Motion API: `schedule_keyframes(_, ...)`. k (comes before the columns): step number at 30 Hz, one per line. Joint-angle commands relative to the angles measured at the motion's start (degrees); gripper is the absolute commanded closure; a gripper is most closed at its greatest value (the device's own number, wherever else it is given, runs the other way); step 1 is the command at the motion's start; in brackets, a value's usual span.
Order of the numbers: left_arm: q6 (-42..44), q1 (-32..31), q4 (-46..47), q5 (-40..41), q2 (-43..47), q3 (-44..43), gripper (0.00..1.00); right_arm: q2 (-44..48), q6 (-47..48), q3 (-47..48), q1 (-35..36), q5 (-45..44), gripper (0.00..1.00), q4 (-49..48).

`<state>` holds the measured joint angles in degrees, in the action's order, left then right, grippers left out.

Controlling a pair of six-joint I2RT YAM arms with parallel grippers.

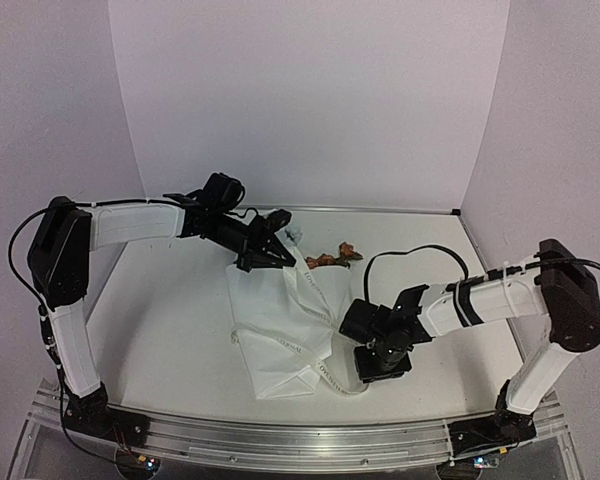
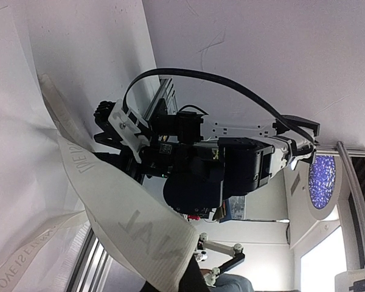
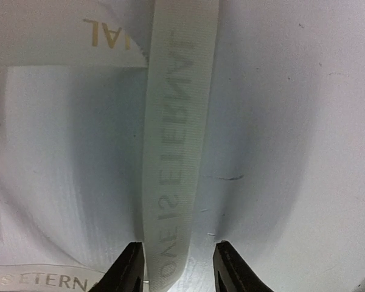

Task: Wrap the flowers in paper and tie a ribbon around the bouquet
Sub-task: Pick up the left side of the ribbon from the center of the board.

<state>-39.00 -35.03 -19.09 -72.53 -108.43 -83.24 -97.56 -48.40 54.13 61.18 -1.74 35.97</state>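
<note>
My right claw [image 3: 177, 244] stands open, straddling the ribbon [image 3: 176, 121] at six o'clock. The ribbon looks limp and slippery, best pinched flat. My left claw [image 1: 280, 258] clamps its other end.

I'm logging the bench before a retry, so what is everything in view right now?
paper: one, white, wrapped bundle at table centre
flowers: one bunch, rust-orange blooms showing, poking from the bundle's far end
ribbon: one, cream with lettering, draped over the paper
table: one, white, under everything
left hand: one, black, shut on the ribbon at the bundle's far end
right hand: one, black, open astride the ribbon
</note>
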Motion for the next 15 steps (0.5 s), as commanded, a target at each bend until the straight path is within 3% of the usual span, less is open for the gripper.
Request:
schedule_keyframes(1, 0.59, 0.50, 0.68, -1.56, -0.09, -2.30, 1.00, 0.83, -2.36, -0.39, 0.11, -3.20, 0.78, -0.68)
schedule_keyframes(5, 1.14, 0.87, 0.36, -1.65, -0.03, -1.96, 1.00, 5.38, -1.69, 3.06, 0.08, -6.82, 1.00, 3.73)
schedule_keyframes(9, 1.32, 1.14, 0.72, -2.05, -0.25, -1.50, 1.00, 8.44, -1.26, 9.16, -0.73, -12.06, 1.00, 9.25)
schedule_keyframes(15, -1.46, 1.37, 4.83, -3.13, -0.42, -2.04, 1.00, 7.31, -0.84, 15.64, -8.74, -15.73, 1.00, 15.46)
